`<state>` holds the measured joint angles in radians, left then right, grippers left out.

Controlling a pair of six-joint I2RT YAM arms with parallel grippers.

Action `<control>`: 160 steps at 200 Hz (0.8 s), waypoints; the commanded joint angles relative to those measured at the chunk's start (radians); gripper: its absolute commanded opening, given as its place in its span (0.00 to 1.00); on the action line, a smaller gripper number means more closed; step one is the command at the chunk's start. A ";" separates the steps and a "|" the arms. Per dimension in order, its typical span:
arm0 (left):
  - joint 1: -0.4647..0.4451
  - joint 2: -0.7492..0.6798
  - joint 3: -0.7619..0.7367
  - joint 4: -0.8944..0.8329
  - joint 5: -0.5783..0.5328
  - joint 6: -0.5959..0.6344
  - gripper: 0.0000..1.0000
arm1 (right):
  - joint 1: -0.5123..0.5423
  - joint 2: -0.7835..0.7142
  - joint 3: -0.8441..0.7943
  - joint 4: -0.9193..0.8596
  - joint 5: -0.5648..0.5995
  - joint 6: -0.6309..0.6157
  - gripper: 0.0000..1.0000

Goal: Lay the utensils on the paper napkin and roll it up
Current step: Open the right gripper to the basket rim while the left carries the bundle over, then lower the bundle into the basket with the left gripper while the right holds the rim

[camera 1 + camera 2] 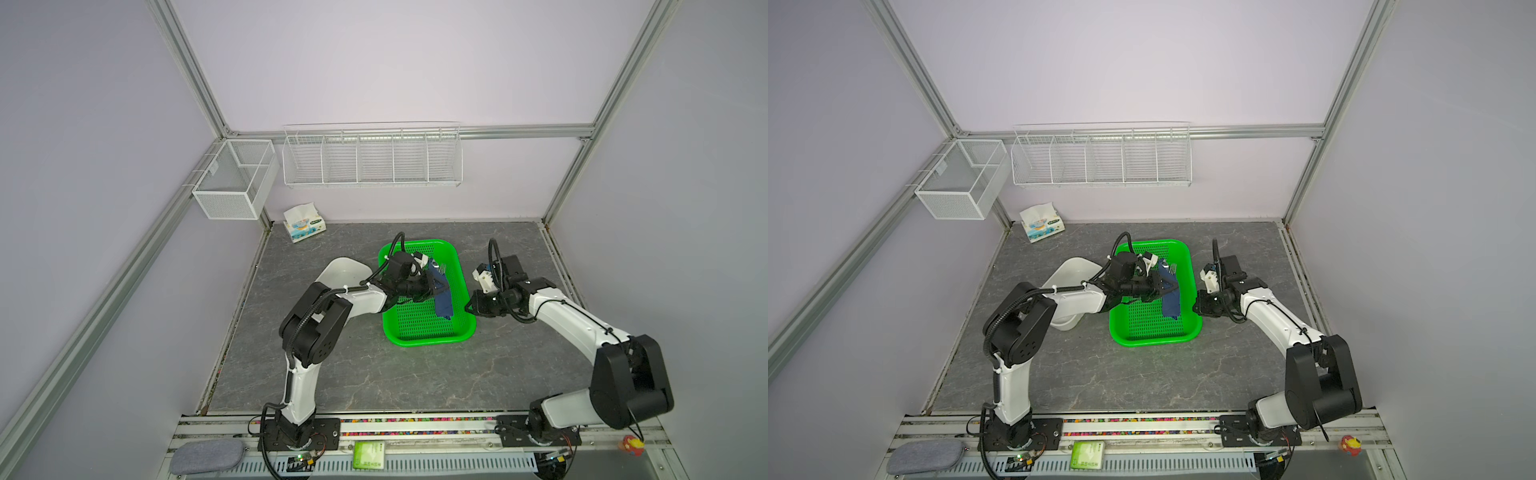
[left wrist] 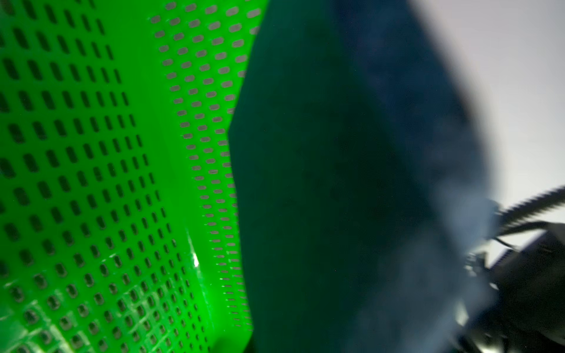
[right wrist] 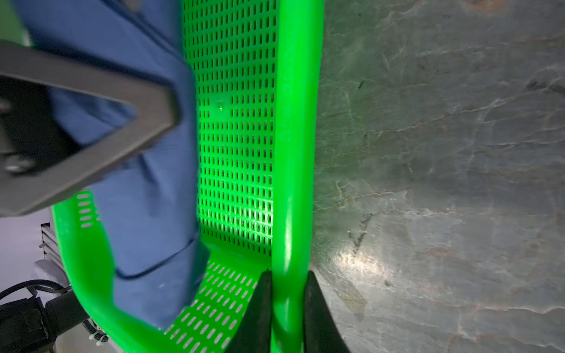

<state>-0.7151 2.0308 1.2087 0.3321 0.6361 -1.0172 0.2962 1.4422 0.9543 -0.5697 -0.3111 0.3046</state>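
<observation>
My left gripper [image 1: 437, 287] pinches the rolled paper napkin [image 1: 444, 307]. It lies lengthwise along the green basket [image 3: 293, 122] wall nearest my right arm, fork tines [image 1: 443, 270] protruding. My right gripper [image 3: 287, 275] clamps that rim.

— Any writing you can actually read?

— None. The tissue pack [image 1: 304, 223], far beyond the left fingers [image 1: 437, 286] and against the back wall, has blue print and a small green oval badge. The letters are too small to make out.

— And the green card?

— The green card [image 1: 369, 455] lies on the front rail, well behind both pairs of fingers. It carries rows of dark marks, also unreadable.

— Anything on the basket?

— In the right wrist view, the rim of the green basket [image 3: 299, 91] has a faint moulded mark a little ahead of the right fingers [image 3: 260, 311], which pinch that rim. I can't tell its characters.
</observation>
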 commanded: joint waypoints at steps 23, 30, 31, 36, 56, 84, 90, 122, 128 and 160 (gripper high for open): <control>-0.010 0.032 0.057 -0.076 -0.074 0.047 0.00 | 0.043 -0.003 -0.024 -0.030 0.044 0.069 0.09; -0.010 0.038 0.059 -0.073 -0.072 0.048 0.00 | 0.049 -0.006 -0.023 -0.028 0.044 0.076 0.09; -0.010 0.040 0.060 -0.072 -0.072 0.048 0.00 | 0.050 -0.005 -0.023 -0.028 0.043 0.077 0.09; -0.010 0.046 0.063 -0.067 -0.068 0.048 0.00 | 0.053 -0.007 -0.020 -0.028 0.044 0.081 0.09; -0.010 0.078 0.081 -0.032 -0.047 0.041 0.00 | 0.069 -0.012 -0.016 -0.027 0.060 0.099 0.09; -0.010 0.130 0.112 -0.007 -0.030 0.030 0.00 | 0.079 -0.017 -0.014 -0.029 0.072 0.117 0.09; -0.010 0.140 0.116 -0.007 -0.030 0.027 0.00 | 0.081 -0.018 -0.014 -0.029 0.073 0.118 0.09; -0.010 0.167 0.122 -0.027 -0.059 0.038 0.00 | 0.085 -0.027 -0.014 -0.032 0.087 0.126 0.09; -0.010 0.173 0.126 -0.027 -0.059 0.040 0.00 | 0.085 -0.028 -0.014 -0.032 0.087 0.127 0.10; -0.010 0.196 0.142 -0.037 -0.056 0.047 0.00 | 0.089 -0.037 -0.014 -0.031 0.089 0.133 0.10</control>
<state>-0.7212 2.2070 1.3056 0.2844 0.5831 -0.9901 0.3771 1.4303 0.9543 -0.5644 -0.2512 0.4202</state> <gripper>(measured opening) 0.088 0.163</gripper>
